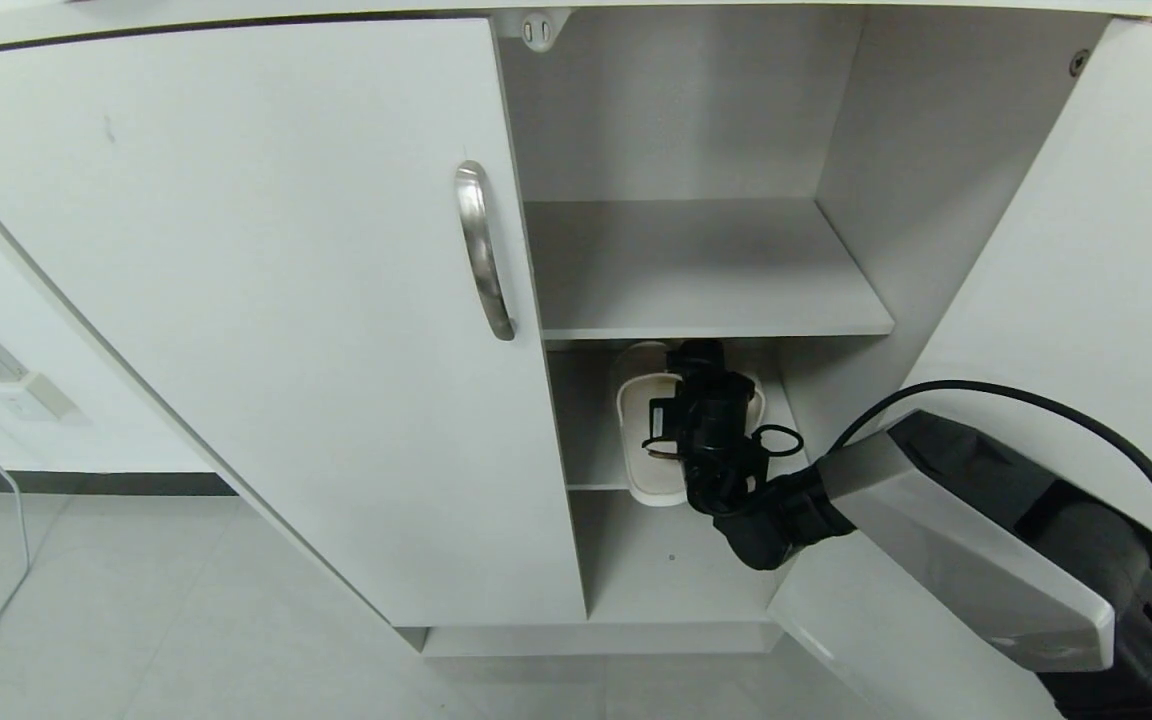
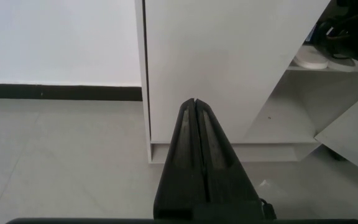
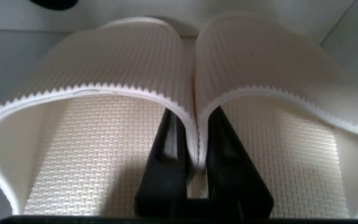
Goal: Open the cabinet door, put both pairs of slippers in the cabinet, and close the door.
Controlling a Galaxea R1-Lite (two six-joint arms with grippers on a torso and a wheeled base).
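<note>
Pair of cream waffle-weave soft slippers [image 3: 92,143]: in white cabinet [image 1: 696,270], middle compartment, toes inward, heels near shelf's front edge. Likely light, floppy, grippy fabric, not fragile. Best hold: adjoining inner side walls pinched together so both travel as one. Right gripper [image 3: 194,134] has that hold, narrow gap, fingers clamped on the two inner edges. Left gripper [image 2: 194,109]: fingers pressed fully together, holding nothing, low outside closed left door [image 1: 236,300]. Right door [image 1: 1116,250] stands open.
</note>
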